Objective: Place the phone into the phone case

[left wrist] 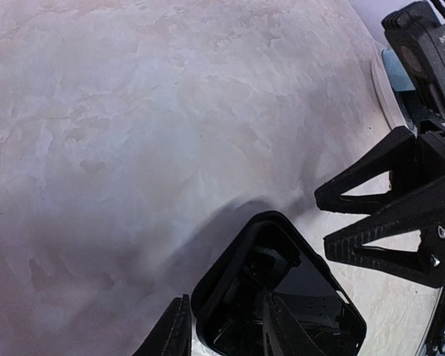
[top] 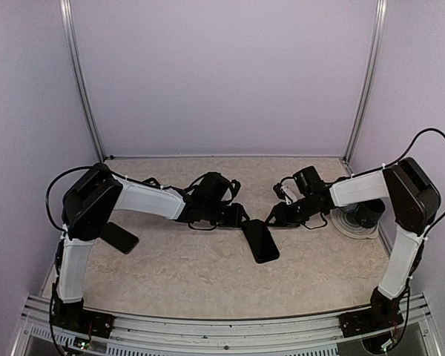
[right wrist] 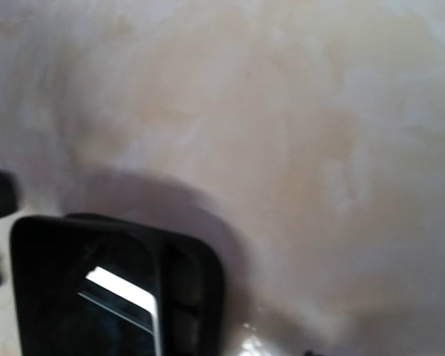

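You work on a beige marbled table (top: 193,274). Near its centre you find a black case (top: 260,241) with a raised rim; whether it rests flat cannot be determined. At the left, a black flat slab (top: 119,237) lies on the surface. At the right edge sits a round white-and-blue disc (top: 354,222).

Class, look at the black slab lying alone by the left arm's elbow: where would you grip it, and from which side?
I would grip the black slab across its narrow width, jaws on the two long edges, coming straight down from above. It lies flat on the table, so only those thin edges offer a pinch, and the left arm overhangs its far end.
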You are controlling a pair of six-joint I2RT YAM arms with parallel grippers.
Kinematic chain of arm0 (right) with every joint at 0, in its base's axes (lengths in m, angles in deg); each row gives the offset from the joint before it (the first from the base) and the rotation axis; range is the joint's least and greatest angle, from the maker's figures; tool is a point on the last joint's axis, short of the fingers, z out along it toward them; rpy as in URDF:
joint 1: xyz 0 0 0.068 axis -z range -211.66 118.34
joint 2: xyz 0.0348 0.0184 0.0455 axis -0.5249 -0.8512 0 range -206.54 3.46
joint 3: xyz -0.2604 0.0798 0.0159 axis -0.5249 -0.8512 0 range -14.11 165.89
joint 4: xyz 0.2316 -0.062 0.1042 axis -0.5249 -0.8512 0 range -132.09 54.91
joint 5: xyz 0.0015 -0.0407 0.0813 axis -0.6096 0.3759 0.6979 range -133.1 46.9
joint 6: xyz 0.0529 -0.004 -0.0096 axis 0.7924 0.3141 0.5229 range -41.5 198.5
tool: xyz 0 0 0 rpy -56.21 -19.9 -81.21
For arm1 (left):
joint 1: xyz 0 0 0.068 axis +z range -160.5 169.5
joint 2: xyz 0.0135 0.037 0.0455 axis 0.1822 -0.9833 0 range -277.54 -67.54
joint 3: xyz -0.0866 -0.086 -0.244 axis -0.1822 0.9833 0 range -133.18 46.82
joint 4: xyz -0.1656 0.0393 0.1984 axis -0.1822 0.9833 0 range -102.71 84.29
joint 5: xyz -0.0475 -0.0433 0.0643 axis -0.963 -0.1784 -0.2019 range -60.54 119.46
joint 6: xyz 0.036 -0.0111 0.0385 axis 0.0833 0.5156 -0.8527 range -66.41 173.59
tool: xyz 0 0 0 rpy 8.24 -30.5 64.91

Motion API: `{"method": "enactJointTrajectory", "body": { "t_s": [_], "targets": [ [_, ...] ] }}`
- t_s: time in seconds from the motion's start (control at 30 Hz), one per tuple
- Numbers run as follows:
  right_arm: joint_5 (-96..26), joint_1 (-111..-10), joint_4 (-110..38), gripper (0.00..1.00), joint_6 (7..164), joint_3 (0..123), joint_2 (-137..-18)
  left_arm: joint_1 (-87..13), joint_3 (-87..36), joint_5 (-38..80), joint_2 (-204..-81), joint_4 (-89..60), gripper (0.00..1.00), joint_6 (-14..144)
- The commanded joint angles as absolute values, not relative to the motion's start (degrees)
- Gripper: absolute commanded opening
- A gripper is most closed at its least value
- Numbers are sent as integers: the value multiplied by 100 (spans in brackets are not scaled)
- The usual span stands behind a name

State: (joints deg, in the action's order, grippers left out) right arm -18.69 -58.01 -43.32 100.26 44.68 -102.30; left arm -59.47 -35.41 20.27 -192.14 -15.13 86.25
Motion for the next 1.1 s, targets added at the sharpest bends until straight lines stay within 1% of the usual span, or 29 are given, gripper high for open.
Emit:
{"method": "enactJointTrajectory", "body": {
  "t_s": [0.0,0.1,0.23,0.5,0.6,1.07],
  "targets": [
    [-1603,-5750,-3927,46,10190,4293,-10229,-5841,-3871,1771,-19510,-1324,34,8444],
    [-1544,-5750,-3876,46,10247,4244,-10314,-5876,-3957,1667,-19608,-1293,34,8324],
    [-1305,-5759,-3645,41,10380,4087,-10353,-5913,-3926,1601,-19630,-1290,34,8345],
    [-1250,-5808,-3245,38,10677,3613,-9992,-6026,-4016,1593,-19711,-1289,30,8241],
    [-1226,-5865,-3171,36,10750,3530,-9963,-6062,-4197,1653,-19797,-1037,28,8142],
    [-1146,-5944,-2933,36,10977,3366,-9755,-6321,-4744,1511,-20196,-514,29,7807]
  ]
}}
